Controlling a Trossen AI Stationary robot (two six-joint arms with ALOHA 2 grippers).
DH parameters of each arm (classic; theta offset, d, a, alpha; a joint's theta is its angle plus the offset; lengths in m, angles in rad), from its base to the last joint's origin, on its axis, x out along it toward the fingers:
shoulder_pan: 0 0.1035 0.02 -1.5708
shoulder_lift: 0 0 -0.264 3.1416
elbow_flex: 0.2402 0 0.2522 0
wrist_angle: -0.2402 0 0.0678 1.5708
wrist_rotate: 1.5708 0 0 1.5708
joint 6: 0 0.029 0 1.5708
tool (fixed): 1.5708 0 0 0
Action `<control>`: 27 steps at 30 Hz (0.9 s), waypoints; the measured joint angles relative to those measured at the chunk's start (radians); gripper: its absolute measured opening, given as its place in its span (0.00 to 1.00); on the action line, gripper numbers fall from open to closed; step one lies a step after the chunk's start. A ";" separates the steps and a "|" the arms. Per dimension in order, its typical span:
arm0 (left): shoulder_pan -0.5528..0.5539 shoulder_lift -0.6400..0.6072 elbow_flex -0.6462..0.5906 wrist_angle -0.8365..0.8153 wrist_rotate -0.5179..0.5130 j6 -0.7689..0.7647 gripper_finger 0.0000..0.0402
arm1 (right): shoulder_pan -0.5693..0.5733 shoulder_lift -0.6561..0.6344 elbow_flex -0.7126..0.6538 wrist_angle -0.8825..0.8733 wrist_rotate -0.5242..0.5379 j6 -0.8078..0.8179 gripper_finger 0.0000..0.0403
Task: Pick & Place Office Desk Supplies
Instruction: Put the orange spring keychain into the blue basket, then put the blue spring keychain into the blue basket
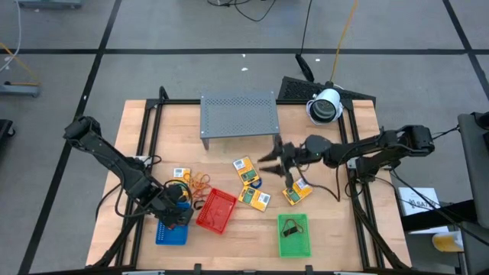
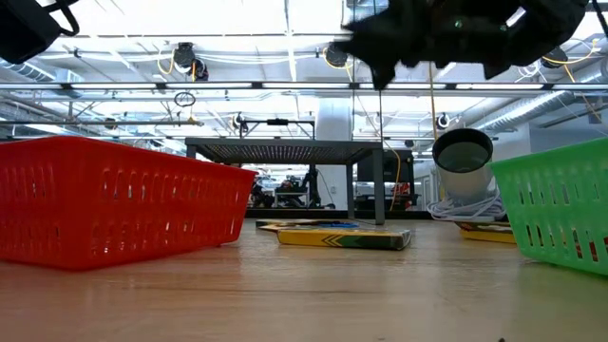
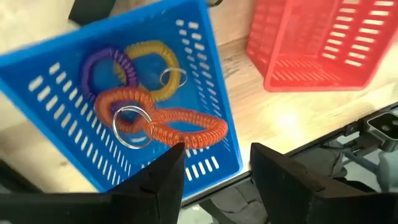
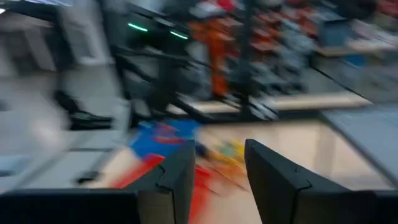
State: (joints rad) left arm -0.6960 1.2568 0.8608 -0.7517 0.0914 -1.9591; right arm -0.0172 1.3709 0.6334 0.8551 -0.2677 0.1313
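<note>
Desk supplies, loose:
- Flat yellow-orange rectangular packets with coloured print: one [image 1: 244,169] near the desk's middle, one [image 1: 255,198] just toward the front edge from it, one [image 1: 297,191] toward the right edge, one [image 1: 181,173] toward the left edge.
- Thin orange rubber-band loops [image 1: 200,182], tangled, beside the left packet.
- Coiled spiral loops, one purple [image 3: 107,67], one yellow [image 3: 152,61], two orange [image 3: 180,124], with metal key rings, lying in the blue plastic mesh tray [image 3: 50,112] at the front-left corner.

Containers:
- Red plastic mesh tray [image 1: 216,210], slotted walls, just right of the blue one.
- Green plastic mesh tray [image 1: 294,235] near the front edge, a small dark item inside.
- Grey perforated metal rack [image 1: 238,114] at the rear edge.

Arms:
- Left end effector [image 3: 211,177] over the blue tray, fingers parted, empty.
- Right end effector [image 1: 280,162] raised above mid-desk, fingers parted, empty.
</note>
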 joint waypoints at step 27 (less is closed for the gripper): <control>-0.178 0.000 0.000 -0.006 -0.455 0.331 0.47 | 0.124 0.114 0.099 0.270 0.002 0.084 0.33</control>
State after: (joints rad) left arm -0.8737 1.2564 0.8612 -0.7582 -0.3637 -1.6278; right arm 0.1070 1.4845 0.7322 1.1248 -0.2661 0.2154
